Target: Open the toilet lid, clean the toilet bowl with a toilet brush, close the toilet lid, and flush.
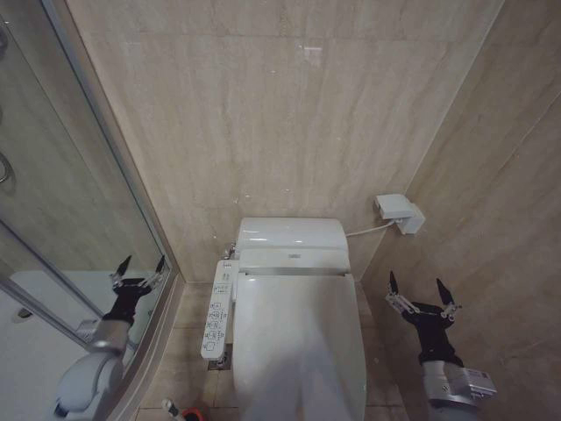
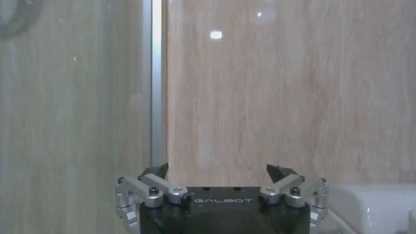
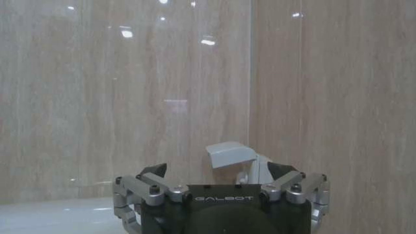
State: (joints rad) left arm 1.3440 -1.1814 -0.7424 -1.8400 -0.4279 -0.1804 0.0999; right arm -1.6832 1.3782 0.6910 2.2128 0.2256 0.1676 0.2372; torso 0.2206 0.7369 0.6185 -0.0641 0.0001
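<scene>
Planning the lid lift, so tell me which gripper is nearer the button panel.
The left gripper. It hangs open by the glass shower door, on the same side as the button panel; the right gripper is across the closed toilet lid.

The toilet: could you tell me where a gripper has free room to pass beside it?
Bare floor lies between the closed toilet lid and the right-hand wall, where the right gripper hovers, jaws open. The other side is crowded: the button panel, the shower enclosure frame and the open left gripper.

Toilet lid [image 1: 300, 338] down, left gripper [image 1: 138, 267] and right gripper [image 1: 423, 291] flanking, jaws spread
</scene>
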